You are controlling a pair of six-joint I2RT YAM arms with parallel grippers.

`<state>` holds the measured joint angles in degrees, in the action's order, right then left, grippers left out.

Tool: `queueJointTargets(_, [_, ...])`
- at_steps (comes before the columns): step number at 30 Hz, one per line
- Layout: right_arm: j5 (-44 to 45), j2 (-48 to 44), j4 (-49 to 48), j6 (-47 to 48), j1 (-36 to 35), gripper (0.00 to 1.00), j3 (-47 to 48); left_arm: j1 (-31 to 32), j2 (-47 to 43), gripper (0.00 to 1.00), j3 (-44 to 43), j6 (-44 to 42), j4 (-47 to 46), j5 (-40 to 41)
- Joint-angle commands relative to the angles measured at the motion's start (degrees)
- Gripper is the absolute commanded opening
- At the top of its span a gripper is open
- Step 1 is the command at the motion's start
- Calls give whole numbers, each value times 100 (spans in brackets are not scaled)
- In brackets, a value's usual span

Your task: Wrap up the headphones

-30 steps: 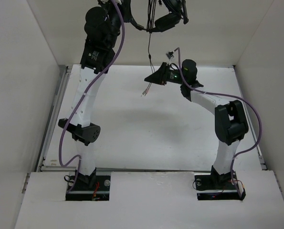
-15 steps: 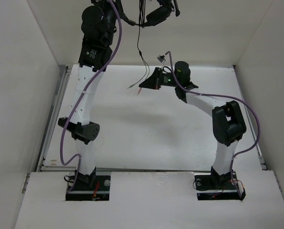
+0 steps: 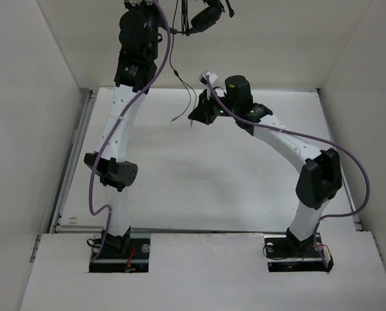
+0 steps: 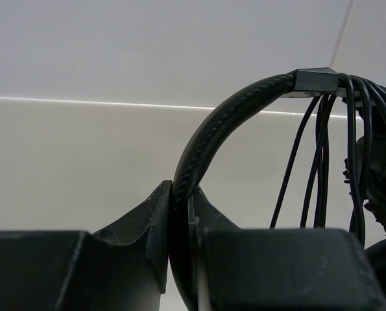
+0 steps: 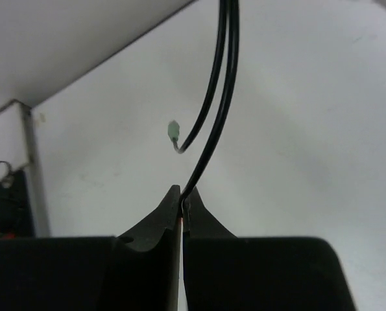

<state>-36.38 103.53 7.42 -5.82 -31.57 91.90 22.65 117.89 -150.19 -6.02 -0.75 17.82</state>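
High above the table's far edge, the black headphones (image 3: 204,17) hang in the air. My left gripper (image 4: 181,192) is shut on their stitched headband (image 4: 222,120). Several strands of thin black cable (image 4: 322,162) drape over the band beside an earcup (image 4: 382,178). In the top view the loose cable (image 3: 173,68) runs down to my right gripper (image 3: 191,119). In the right wrist view that gripper (image 5: 183,194) is shut on the cable (image 5: 222,97), and a short end with a green plug (image 5: 173,133) dangles just beyond the tips.
The white table (image 3: 199,184) lies below both arms, boxed in by white walls. A metal rail (image 3: 76,149) runs along its left edge. Thick purple arm cables (image 3: 356,178) loop beside each arm.
My right gripper has shut on the cable and swung left, its arm stretching out. My left arm has carried the headphones a little left.
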Motion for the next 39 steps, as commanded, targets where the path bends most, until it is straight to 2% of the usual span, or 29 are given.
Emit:
queueJointTargets(1, [1077,-359,829,1685,-177,0,495,-81,-178,2,85,-48,-847,291])
queueJointTargets(8, [2905,-474,1718,4269,-555,0,1671,-152,-319,2,1121,-329,-1146,546])
queueJointTargets(15, [4120,-421,1535,5881,-697,0,2771,-108,-372,1,2028,-514,-1436,652])
queueJointTargets(21, [4174,-474,1525,5979,-495,0,2816,-126,-415,1,2046,-470,-1419,652])
queueJointTargets(39, [3796,-342,1561,5381,-424,0,2122,-11,-670,2,1853,-329,-1278,652])
